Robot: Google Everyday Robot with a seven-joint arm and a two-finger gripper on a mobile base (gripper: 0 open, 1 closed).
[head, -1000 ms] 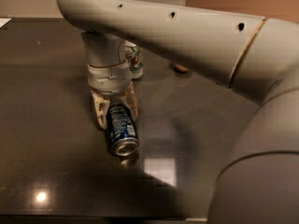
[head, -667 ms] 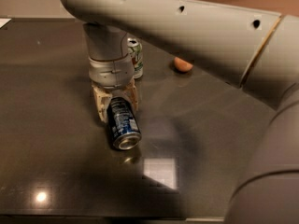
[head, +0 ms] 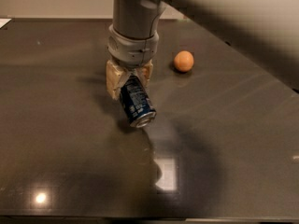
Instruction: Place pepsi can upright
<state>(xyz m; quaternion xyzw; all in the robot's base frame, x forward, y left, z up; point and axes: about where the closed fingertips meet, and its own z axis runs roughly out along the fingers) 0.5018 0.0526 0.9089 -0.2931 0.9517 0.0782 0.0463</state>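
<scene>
The pepsi can (head: 137,102) is dark blue with white print and a silver end. It hangs tilted, silver end pointing down and toward me, just above the dark table (head: 56,125). My gripper (head: 128,80) comes down from above at the table's middle and is shut on the can's upper part, its tan fingers (head: 112,80) on either side. The can's top end is hidden between the fingers.
A small orange ball (head: 183,61) lies on the table right of the gripper. My grey arm (head: 224,17) crosses the upper right. The table's front edge runs along the bottom. Light glare spots show at lower left and centre.
The gripper has lifted the can off the table and tilted it more upright. My arm has moved; the white and green can behind the wrist is now hidden.
</scene>
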